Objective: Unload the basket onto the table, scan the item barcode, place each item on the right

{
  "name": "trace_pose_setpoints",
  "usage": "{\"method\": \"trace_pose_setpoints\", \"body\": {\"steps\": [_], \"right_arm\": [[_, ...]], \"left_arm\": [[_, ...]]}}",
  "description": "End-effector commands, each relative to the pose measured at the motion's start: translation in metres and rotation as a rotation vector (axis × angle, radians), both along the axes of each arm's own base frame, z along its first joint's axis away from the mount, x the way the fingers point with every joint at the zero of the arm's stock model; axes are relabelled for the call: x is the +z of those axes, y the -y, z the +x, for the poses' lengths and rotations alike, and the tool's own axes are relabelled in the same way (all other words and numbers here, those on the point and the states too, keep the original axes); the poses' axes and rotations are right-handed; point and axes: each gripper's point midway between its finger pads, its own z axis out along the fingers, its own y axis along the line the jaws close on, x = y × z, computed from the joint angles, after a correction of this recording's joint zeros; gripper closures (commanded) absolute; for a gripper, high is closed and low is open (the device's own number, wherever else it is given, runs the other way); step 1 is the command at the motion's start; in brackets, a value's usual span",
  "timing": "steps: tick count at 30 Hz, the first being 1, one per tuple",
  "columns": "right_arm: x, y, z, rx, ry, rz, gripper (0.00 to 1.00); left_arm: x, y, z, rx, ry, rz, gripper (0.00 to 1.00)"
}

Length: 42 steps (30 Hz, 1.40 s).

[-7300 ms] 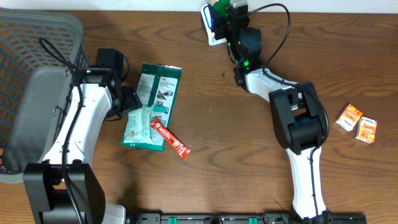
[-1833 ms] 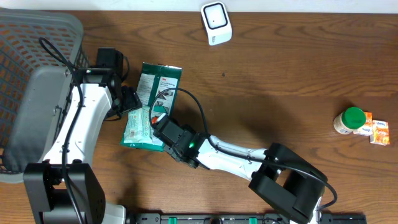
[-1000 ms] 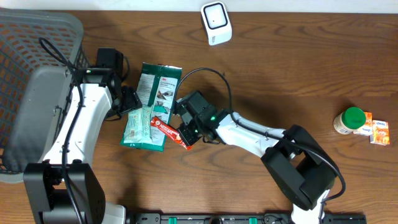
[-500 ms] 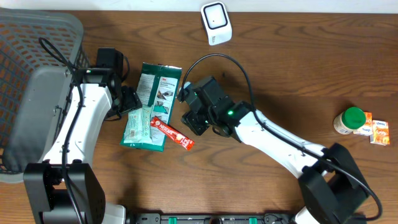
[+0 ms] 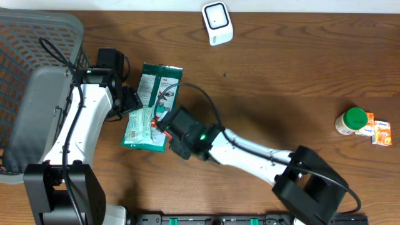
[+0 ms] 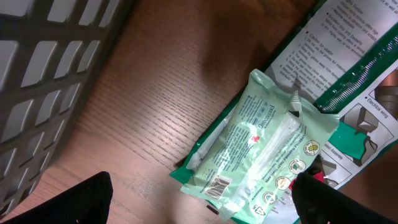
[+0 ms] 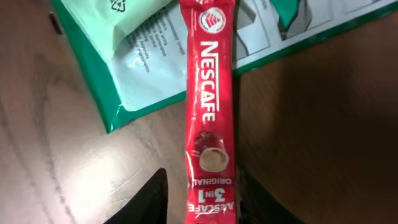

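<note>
A red Nescafe sachet [image 7: 208,106] lies flat, its top end on the green and white printed pack and the rest on the wood. My right gripper [image 7: 205,177] hangs low over its lower end, open, one dark finger [image 7: 154,199] on each side; a thin strip of table shows on the left. From overhead the right gripper [image 5: 174,134] hides nearly the whole sachet [image 5: 167,134]. My left gripper [image 6: 199,208] stands wide open over the wipes packet [image 6: 267,149], whose barcode faces up. The white scanner [image 5: 217,23] sits at the table's far edge.
A green and white printed pack [image 5: 160,86] lies under the wipes packet. A grey basket [image 5: 34,56] fills the left side. At the far right stand a green-capped bottle [image 5: 351,120] and small orange boxes [image 5: 380,132].
My right arm has swung down and left, from beside the sachet to right over it, and now covers it from overhead. The sachet stays on the table. The left arm is still.
</note>
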Motion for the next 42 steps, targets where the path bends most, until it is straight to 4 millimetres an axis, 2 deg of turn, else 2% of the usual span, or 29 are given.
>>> {"method": "trace_pose_setpoints", "body": {"steps": [1,4,6,9,11,12,13,14,16,18,20,21,24,27,32,35,42], "right_arm": [[-0.008,0.007,0.009,-0.018,0.108,-0.099,0.69],[-0.02,0.005,0.005,-0.008,0.096,-0.116,0.65],[-0.039,0.004,0.005,-0.006,0.084,-0.134,0.59],[-0.06,-0.004,0.0,0.015,0.039,-0.118,0.55],[-0.068,-0.006,-0.004,0.006,0.003,-0.106,0.62],[-0.068,-0.005,-0.005,-0.013,-0.005,-0.103,0.74],[-0.068,-0.005,-0.005,-0.018,-0.008,-0.102,0.81],[-0.066,-0.005,-0.004,-0.022,-0.005,-0.098,0.93],[-0.057,-0.005,0.0,-0.029,0.003,-0.084,0.99],[-0.038,-0.004,0.006,-0.077,0.004,-0.045,0.99],[-0.009,-0.005,0.014,-0.128,-0.009,0.037,0.99],[0.014,-0.007,0.018,-0.138,-0.028,0.116,0.99],[0.046,-0.006,0.026,-0.172,-0.096,0.25,0.99],[0.055,-0.003,0.027,-0.181,-0.23,0.351,0.99],[0.047,0.0,0.024,-0.142,-0.38,0.413,0.99],[0.042,0.003,0.027,-0.154,-0.396,0.412,0.99],[0.046,0.003,0.034,-0.203,-0.421,0.451,0.99]], "left_arm": [[0.01,-0.003,0.003,0.003,0.03,0.009,0.07],[0.01,-0.003,0.003,0.003,0.03,0.009,0.07],[0.01,-0.003,0.003,0.003,0.03,0.009,0.07],[0.01,-0.003,0.003,0.003,0.03,0.009,0.07],[0.01,-0.003,0.003,0.003,0.03,0.009,0.07],[0.01,-0.003,0.003,0.003,0.03,0.009,0.07],[0.01,-0.003,0.003,0.003,0.03,0.009,0.07],[0.01,-0.003,0.003,0.003,0.03,0.009,0.07],[0.01,-0.003,0.003,0.003,0.03,0.009,0.07],[0.01,-0.003,0.003,0.003,0.03,0.009,0.07],[0.01,-0.003,0.003,0.003,0.03,0.009,0.07],[0.01,-0.003,0.003,0.003,0.03,0.009,0.07],[0.01,-0.003,0.003,0.003,0.03,0.008,0.07],[0.01,-0.003,0.003,0.003,0.03,0.009,0.07],[0.01,-0.003,0.003,0.003,0.03,0.009,0.07],[0.01,-0.003,0.003,0.003,0.03,0.009,0.07],[0.01,-0.003,0.003,0.003,0.03,0.009,0.07]]}}
